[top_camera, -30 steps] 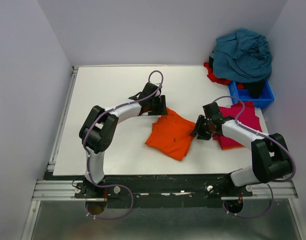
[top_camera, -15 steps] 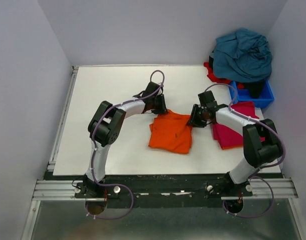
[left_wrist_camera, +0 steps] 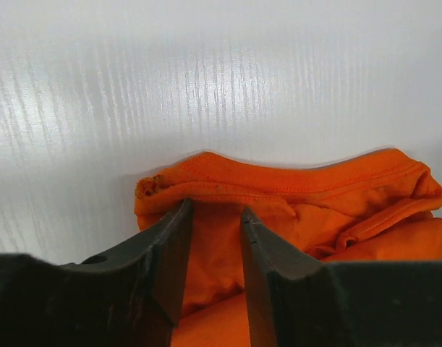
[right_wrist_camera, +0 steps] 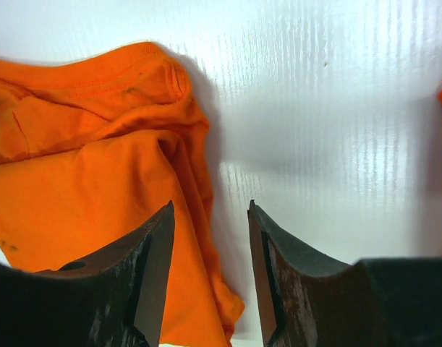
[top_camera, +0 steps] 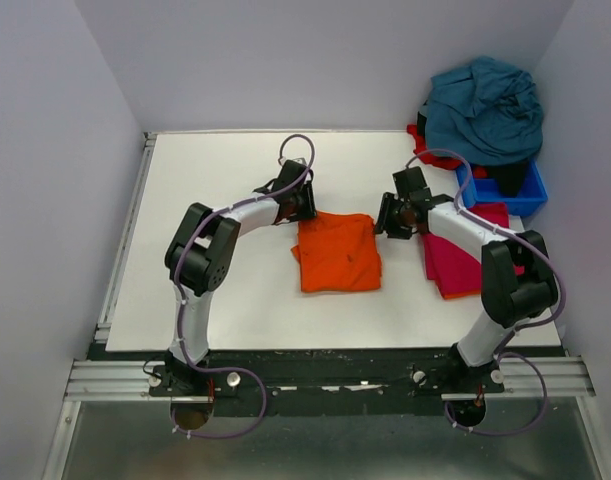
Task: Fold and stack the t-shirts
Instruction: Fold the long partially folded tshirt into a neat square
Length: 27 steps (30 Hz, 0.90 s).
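left end effector (left_wrist_camera: 215, 210), narrow, straddles the folded orange t-shirt (top_camera: 337, 253) at one far corner, grip uncertain; right end effector (right_wrist_camera: 210, 210), parted, flanks the other corner, likely squaring it.

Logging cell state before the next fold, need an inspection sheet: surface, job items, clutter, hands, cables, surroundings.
Surface: white table, no damage seen.
Job's things: orange t-shirt folded roughly square at centre; magenta t-shirt folded at right, partly under the right arm; teal t-shirt heaped at far right, red t-shirt beneath it.
Clutter: blue bin under the heap.
Hands: left hand open over the orange shirt's far-left corner; right hand open over its far-right edge.
Cables: purple cables loop off both arms, clear of the cloth.
Surroundings: plain walls on three sides; metal rail at near edge.
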Available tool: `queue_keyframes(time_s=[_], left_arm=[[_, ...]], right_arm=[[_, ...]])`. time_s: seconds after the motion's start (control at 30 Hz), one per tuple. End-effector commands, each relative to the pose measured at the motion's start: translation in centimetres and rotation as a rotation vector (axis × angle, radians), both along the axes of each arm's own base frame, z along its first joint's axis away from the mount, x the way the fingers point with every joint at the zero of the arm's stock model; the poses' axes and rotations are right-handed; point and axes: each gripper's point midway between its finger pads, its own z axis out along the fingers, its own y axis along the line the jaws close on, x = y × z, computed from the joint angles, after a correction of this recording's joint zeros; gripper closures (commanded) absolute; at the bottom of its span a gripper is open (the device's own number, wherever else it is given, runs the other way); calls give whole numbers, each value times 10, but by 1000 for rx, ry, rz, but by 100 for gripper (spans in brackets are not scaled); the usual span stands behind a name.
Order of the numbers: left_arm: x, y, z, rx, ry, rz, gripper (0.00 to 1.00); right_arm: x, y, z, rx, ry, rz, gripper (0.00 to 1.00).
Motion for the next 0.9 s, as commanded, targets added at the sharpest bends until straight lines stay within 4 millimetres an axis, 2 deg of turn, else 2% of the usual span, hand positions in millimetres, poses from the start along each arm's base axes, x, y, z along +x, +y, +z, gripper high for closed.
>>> queue_keyframes(time_s=[0.0, 0.1, 0.27, 0.43, 0.57, 0.87], left_arm=[[10, 11, 48, 23, -109, 6, 48], [7, 11, 65, 9, -127, -9, 39], [-8, 10, 72, -22, -114, -48, 36], [-32, 19, 60, -42, -50, -42, 40], [-48, 25, 50, -48, -15, -28, 40], [-63, 26, 34, -66, 31, -37, 42]], right_arm=[[14, -14, 30, -69, -96, 11, 46], [20, 0, 32, -23, -103, 71, 48], [35, 16, 34, 28, -98, 111, 49], [35, 29, 24, 77, -65, 151, 49], [36, 32, 13, 82, -40, 160, 50], [38, 32, -1, 75, -13, 155, 54]])
